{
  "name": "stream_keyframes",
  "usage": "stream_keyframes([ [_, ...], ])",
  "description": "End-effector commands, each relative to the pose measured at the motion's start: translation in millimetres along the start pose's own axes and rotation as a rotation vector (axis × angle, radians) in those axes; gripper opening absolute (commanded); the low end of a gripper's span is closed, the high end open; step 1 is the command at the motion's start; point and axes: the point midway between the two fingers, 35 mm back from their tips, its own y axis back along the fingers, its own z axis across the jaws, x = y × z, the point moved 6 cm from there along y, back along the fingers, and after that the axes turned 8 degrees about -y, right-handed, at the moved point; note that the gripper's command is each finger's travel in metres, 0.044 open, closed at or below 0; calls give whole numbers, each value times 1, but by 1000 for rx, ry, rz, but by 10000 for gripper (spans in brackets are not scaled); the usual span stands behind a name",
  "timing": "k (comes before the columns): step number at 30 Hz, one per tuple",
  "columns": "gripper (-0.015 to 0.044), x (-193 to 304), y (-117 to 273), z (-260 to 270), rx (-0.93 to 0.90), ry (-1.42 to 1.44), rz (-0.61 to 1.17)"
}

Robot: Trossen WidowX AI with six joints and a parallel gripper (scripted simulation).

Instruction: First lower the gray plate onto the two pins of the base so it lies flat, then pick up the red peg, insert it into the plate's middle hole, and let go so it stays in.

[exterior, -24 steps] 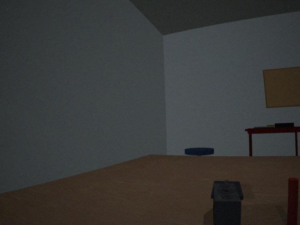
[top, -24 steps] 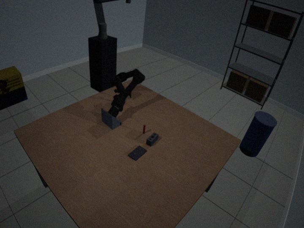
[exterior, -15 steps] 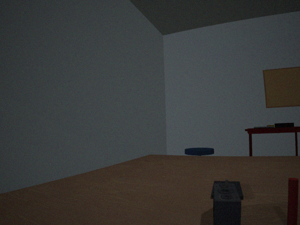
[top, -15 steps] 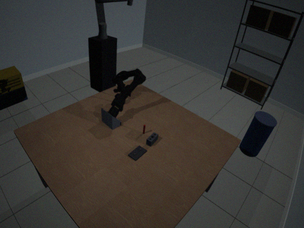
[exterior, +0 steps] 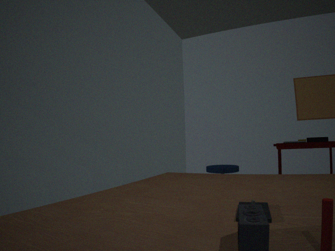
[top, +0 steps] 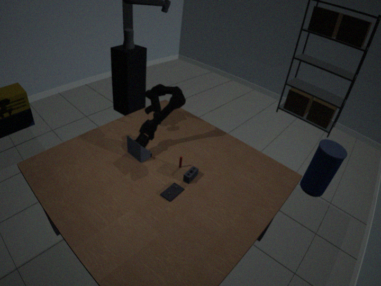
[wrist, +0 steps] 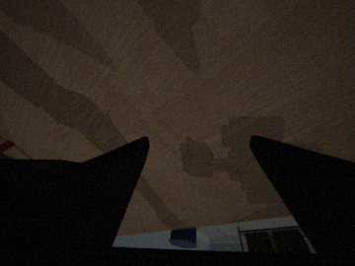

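I have my claw (top: 149, 109) (wrist: 198, 141) released and spread nearly fully wide, holding nothing, well apart from the upright red peg (top: 180, 162) (exterior: 326, 224) (wrist: 6, 146).

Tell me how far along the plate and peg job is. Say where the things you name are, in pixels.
Nothing looks done: the three-hole gray plate (top: 190, 176) (exterior: 253, 234) stands beside the dark base (top: 171, 193) (exterior: 268, 216), off its pins. In hand: nothing; the gripper (top: 142, 144) (wrist: 198, 141) is open. Left: seating the plate flat, then inserting the red peg (top: 180, 162) (exterior: 326, 224) (wrist: 7, 146), upright on the table (top: 123, 215) (exterior: 108, 210) (wrist: 276, 69), and letting go.
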Motion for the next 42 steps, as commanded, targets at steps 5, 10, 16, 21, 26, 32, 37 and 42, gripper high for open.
stream_keyframes([
  [5, 440, 33, 39, 7, 156, 791, -186],
  [10, 440, 33, 39, 7, 156, 791, -186],
  [16, 440, 33, 39, 7, 156, 791, -186],
  [21, 440, 34, 37, 7, 143, 766, -189],
  [26, 440, 49, 15, 4, 9, 492, -208],
  [32, 440, 79, -21, 8, -188, 23, -192],
  [37, 440, 108, -49, 19, -327, -379, -139],
  [42, 440, 140, -73, 37, -444, -781, -57],
])
